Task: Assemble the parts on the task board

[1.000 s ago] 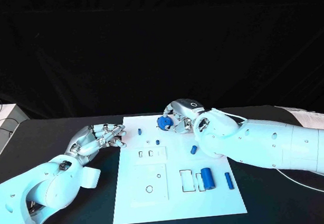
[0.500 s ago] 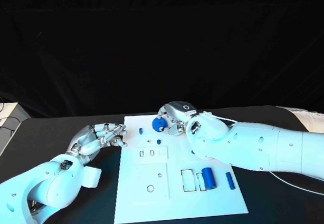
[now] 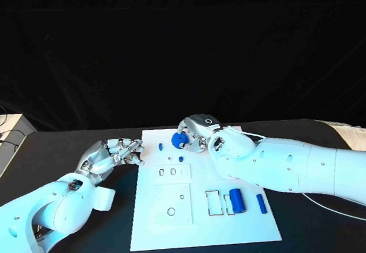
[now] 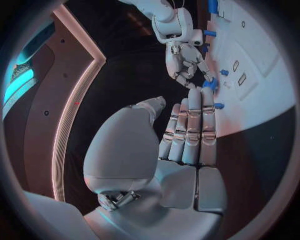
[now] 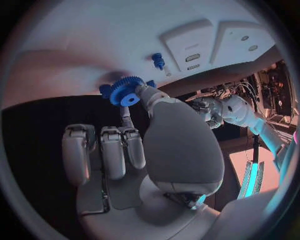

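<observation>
The white task board [image 3: 157,224] lies in the middle of the black table. My right hand [image 3: 202,132] hovers over the board's far edge and pinches a blue gear [image 3: 179,140] between thumb and a finger; the right wrist view shows the gear [image 5: 127,91] at the fingertips, just above the board [image 5: 94,40]. A small blue peg [image 3: 161,147] stands next to the gear. My left hand [image 3: 115,154] hovers by the board's far left corner, fingers loosely bent, holding nothing. In the left wrist view the left hand [image 4: 184,135] faces the right hand [image 4: 184,60] and the gear [image 4: 209,84].
Another small blue part [image 3: 179,159] lies mid-board above a raised block with two slots [image 3: 171,172]. A blue cylinder [image 3: 236,201] and a slim blue pin [image 3: 261,203] lie beside a rectangular recess [image 3: 213,203] on the near right. A lower plate has an oval hole [image 3: 171,212].
My right hand has carried the gear a little to the left along the board's far edge. The left hand has stayed where it was.
</observation>
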Controlling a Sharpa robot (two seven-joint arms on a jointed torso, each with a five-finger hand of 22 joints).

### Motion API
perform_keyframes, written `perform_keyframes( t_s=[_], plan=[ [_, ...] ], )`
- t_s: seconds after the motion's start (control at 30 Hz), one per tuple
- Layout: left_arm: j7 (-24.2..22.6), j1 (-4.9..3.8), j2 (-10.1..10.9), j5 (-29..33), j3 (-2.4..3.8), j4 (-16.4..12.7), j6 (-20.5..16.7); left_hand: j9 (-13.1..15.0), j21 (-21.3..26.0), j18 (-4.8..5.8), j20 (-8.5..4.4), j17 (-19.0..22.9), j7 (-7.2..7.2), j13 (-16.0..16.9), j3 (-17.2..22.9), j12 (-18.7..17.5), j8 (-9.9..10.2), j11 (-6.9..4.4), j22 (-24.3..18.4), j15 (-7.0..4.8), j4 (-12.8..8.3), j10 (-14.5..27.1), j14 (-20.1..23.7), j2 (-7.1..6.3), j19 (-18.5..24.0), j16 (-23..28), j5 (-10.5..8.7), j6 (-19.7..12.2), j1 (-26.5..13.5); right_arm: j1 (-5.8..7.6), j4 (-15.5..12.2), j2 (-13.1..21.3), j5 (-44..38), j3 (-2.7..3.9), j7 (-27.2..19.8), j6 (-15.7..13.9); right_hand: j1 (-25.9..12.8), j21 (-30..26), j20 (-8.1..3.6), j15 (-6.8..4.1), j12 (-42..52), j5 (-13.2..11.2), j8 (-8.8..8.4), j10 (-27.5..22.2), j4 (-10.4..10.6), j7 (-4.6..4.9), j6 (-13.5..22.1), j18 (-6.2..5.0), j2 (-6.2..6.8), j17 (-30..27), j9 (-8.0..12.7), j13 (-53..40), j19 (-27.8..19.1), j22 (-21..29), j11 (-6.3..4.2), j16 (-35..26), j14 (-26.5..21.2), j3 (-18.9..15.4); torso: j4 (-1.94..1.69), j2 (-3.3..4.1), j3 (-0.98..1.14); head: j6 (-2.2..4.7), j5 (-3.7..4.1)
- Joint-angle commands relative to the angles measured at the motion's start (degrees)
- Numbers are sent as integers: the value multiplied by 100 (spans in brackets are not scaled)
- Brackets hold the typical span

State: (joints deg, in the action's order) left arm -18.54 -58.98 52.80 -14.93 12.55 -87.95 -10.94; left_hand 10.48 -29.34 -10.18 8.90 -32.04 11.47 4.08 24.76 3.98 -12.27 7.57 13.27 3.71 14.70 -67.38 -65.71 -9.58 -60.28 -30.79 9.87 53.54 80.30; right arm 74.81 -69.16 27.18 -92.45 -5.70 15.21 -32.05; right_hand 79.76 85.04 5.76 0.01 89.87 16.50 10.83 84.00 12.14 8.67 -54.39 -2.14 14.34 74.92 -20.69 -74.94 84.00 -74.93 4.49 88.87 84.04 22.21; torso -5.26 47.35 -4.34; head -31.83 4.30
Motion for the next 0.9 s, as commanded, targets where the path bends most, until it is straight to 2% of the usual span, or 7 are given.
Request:
perform_keyframes(
  t_s=[0.03,0.23,0.53,0.73,0.83,0.9],
  plan=[
    [-42,-2,-8,28,5,-11,86,9,-40,-9,9,-17,9,-5,43,-33,37,3,19,-13,-9,63,48,-11,42,-32,-13,-28,56,-4,40,-41,-119,-6,5,129,21,36,-8,-24,13,-33,-26,600,-23,12,14,80,11,1077,-1,-1506,334,-1003,-46,23,505,-18,-2,-4,-1,0,-25],
    [-37,-3,-17,28,5,-8,92,9,-42,-8,9,-18,9,-5,44,-33,37,3,20,-13,-10,63,49,-12,43,-32,-13,-28,56,-5,123,-103,-17,-31,-17,253,2,29,-7,-22,13,-72,-31,600,-15,17,22,78,18,1071,3,-1506,330,-996,-42,22,504,-35,-8,-4,-2,-30,-41],
    [-26,-3,-14,28,5,-11,88,11,-47,-8,10,-22,13,-5,46,-33,38,5,23,-12,-10,66,52,-12,48,-33,-14,-29,53,-15,186,-117,31,-54,-17,401,-20,10,-6,-19,13,-110,-37,600,-4,20,32,73,23,1052,7,-1506,319,-976,-38,17,500,-56,17,6,3,-53,-82],
    [-27,-3,-23,44,6,-23,87,11,-47,-8,10,-22,13,-5,46,-33,38,5,23,-12,-10,66,52,-12,48,-33,-14,-29,53,-30,204,-144,38,-61,-20,392,-49,-15,-1,-13,13,-157,-55,600,14,28,62,66,30,1042,16,-1506,304,-952,-31,14,497,-96,-3,-3,2,-68,-80],
    [-24,-3,-26,58,6,-31,91,11,-47,-8,10,-22,13,-5,46,-33,38,5,23,-12,-10,66,52,-12,48,-33,-14,-29,53,-36,229,-168,45,-64,-30,364,-88,-53,30,27,-22,-472,-176,564,68,76,252,57,19,1052,66,-1469,282,-920,11,15,499,-253,-2,-6,2,-65,-82],
    [-23,-3,-28,62,6,-31,92,11,-47,-8,10,-22,13,-5,46,-33,38,5,23,-12,-10,66,52,-12,48,-33,-14,-29,53,-39,243,-181,55,-66,-37,353,-56,-81,75,75,-112,-642,-321,470,135,138,443,51,-24,1064,119,-1376,267,-898,66,17,500,-492,-5,-5,0,-59,-84]
  ],
)
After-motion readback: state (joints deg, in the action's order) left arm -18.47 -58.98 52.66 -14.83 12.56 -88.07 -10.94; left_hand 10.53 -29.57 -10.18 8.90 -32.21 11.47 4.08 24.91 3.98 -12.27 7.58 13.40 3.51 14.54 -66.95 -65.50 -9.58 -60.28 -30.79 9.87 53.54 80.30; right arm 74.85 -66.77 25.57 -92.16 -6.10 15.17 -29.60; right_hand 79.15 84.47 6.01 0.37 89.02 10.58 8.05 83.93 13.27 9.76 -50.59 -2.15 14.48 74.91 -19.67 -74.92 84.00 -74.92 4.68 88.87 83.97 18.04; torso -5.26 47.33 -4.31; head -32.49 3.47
